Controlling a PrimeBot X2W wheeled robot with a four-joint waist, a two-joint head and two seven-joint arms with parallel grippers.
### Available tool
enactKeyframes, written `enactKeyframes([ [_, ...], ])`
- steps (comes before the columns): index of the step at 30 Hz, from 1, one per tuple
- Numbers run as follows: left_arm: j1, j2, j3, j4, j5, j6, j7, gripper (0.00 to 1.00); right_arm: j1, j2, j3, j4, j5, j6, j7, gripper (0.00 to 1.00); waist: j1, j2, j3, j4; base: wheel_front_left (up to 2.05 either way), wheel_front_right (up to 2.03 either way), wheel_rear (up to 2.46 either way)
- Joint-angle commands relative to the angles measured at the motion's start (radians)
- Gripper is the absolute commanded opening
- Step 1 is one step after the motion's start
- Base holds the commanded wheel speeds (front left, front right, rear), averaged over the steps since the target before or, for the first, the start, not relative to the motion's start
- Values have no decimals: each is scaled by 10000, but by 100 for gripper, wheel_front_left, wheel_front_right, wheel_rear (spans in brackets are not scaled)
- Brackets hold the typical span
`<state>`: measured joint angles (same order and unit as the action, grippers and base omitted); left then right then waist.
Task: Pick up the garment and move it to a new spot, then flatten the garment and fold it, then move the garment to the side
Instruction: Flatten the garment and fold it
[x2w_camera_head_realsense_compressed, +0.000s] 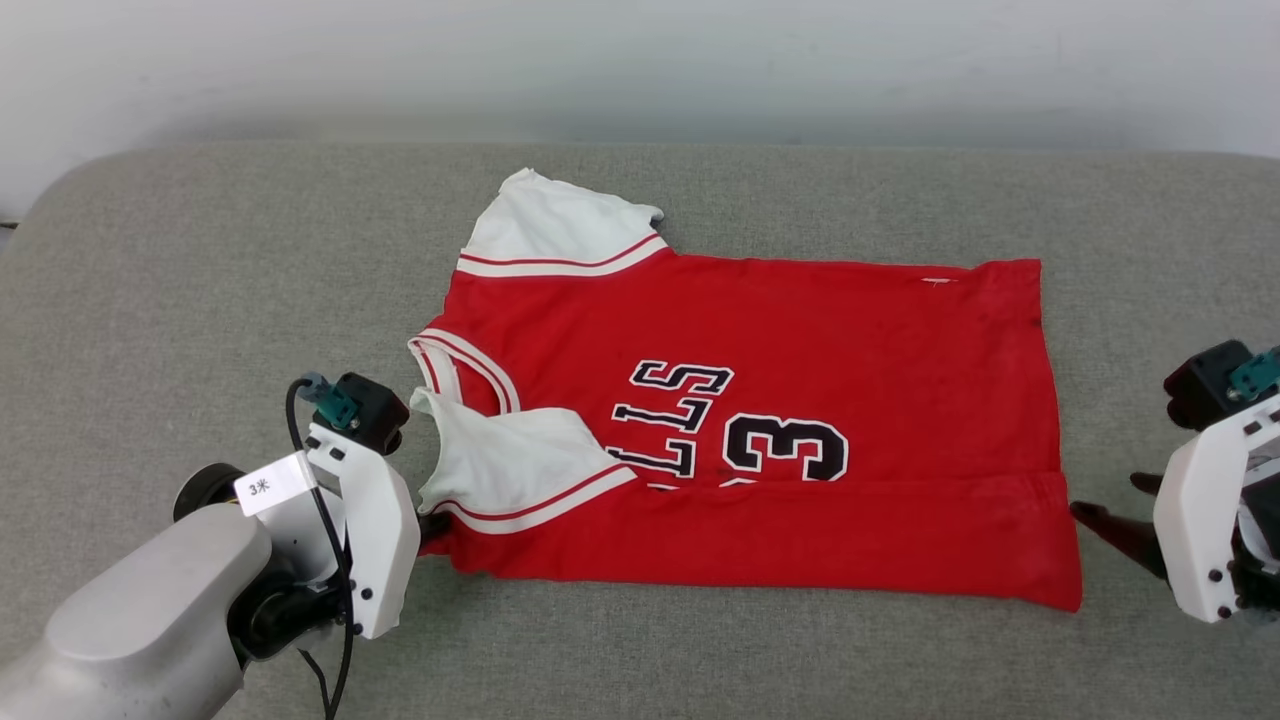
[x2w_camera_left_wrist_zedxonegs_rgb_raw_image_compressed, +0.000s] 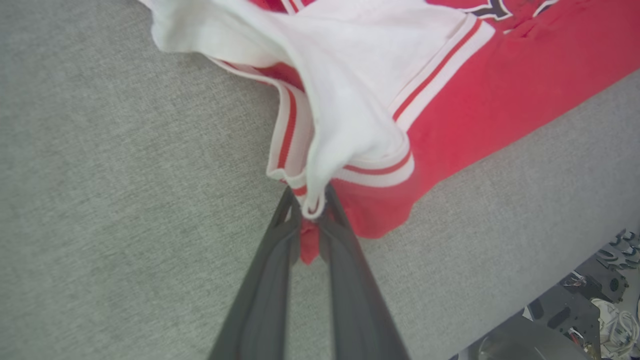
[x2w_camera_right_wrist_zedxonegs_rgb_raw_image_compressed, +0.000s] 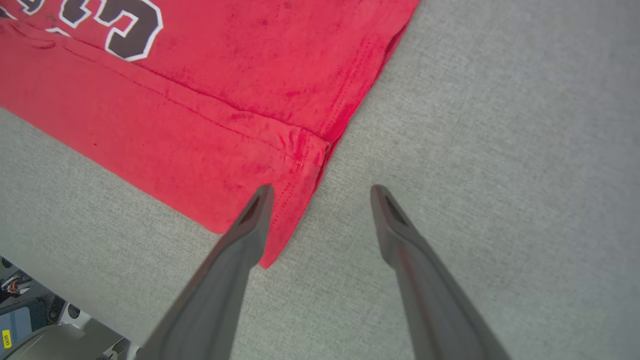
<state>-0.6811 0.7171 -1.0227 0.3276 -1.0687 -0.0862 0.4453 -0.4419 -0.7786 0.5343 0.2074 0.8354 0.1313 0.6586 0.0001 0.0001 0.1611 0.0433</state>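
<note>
While the shirt (x2w_camera_head_realsense_compressed: 800, 380) lies spread across the middle of the grey worktop (x2w_camera_head_realsense_compressed: 200, 300) in the head view, collar toward the left of the frame and hem toward the right, I have my left end effector (x2w_camera_head_realsense_compressed: 434, 523) clenched on it at the lower left. In the left wrist view its two dark fingers (x2w_camera_left_wrist_zedxonegs_rgb_raw_image_compressed: 280, 245) pinch a bunch of red cloth and striped sleeve trim at the shoulder corner. The near white sleeve (x2w_camera_head_realsense_compressed: 500, 450) lies turned in over the chest, and a long red band along the lower edge laps over the bottom of the lettering (x2w_camera_head_realsense_compressed: 655, 415), so I read this as a lengthwise fold partly made. My right end effector (x2w_camera_head_realsense_compressed: 1108, 497) sits at the right edge of the frame, released and wide. Its wrist view shows one finger over the hem corner (x2w_camera_right_wrist_zedxonegs_rgb_raw_image_compressed: 290, 195) and the other over bare worktop, grasping nothing. I judge the two ends are being taken so the folded edge lifts evenly rather than dragging, and the right side needs to close on that corner before anything moves.
</note>
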Motion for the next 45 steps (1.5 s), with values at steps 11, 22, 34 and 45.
enactKeyframes([
  [11, -256, -63, 51, -262, 234, 126, -227, 0, 411, 957, 686, 1230, -411, -10, -305, 100, -1, -1, 632, 158, 0, 0, 0],
  [22, 22, -28, 57, -72, 93, -4, -468, 0, 596, 1429, 1749, 1672, -60, 55, -1181, 0, -1, -1, 590, 73, 0, 0, 0],
  [34, 665, 428, 165, -336, -196, 197, -776, 0, 671, 566, 1272, 1101, 308, -10, -2566, 0, -1, -1, -331, -13, 0, 0, 0],
  [45, 2096, 1346, 46, -1651, -534, 850, -1067, 0, 1855, 26, 683, 66, 492, -10, -2708, 0, -1, -1, -1127, -100, 0, 0, 0],
])
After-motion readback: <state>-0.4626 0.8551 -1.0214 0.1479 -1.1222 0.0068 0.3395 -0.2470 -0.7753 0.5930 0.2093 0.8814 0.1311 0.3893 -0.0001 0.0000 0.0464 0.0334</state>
